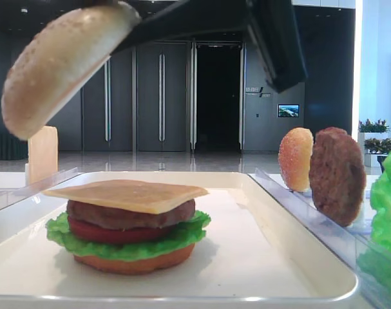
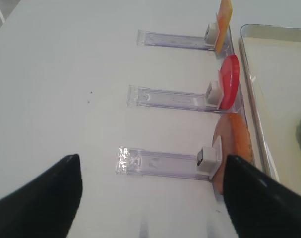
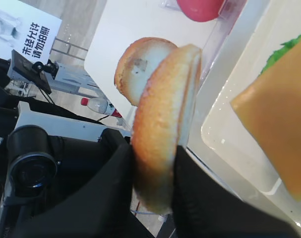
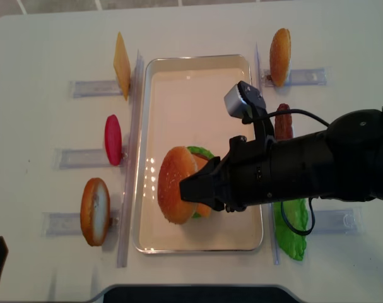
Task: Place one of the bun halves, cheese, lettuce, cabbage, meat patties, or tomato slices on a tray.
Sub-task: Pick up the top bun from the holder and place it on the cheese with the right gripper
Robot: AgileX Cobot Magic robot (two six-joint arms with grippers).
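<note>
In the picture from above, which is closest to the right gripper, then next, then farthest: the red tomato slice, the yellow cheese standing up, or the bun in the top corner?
From the right gripper:
1. Tomato slice, left of the tray.
2. Cheese, far left corner.
3. Bun, far right corner; close to the cheese's distance, hard to separate.

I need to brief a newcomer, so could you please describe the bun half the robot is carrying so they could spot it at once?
Start at the white tray in the middle of the table. Above its stacked burger, the right gripper grips a sesame bun top by its edge, tilted. Unlike the buns standing in side racks, this one is in the air.
</note>
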